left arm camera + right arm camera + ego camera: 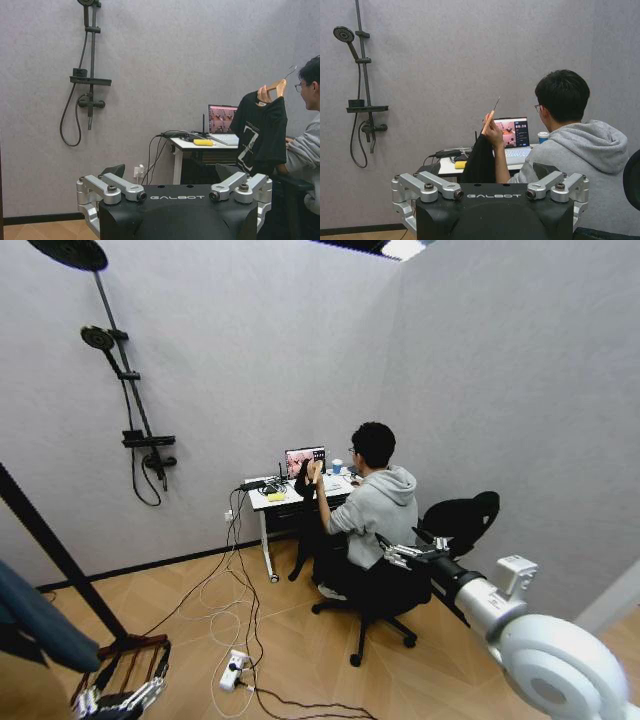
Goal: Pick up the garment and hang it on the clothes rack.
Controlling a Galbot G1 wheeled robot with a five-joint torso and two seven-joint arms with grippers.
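Head view: seated person (372,508) at desk (296,494) holds dark garment (304,483) on hanger; left gripper (118,698), right gripper (412,552) both spread open, holding nothing; cables (232,615) litter floor between.

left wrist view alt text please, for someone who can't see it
A seated person's hand holds up a dark garment on a wooden hanger beside a small desk with a laptop. The robot's left hand fills the foreground, fingers spread open and empty. A black shower fixture hangs on the grey wall.
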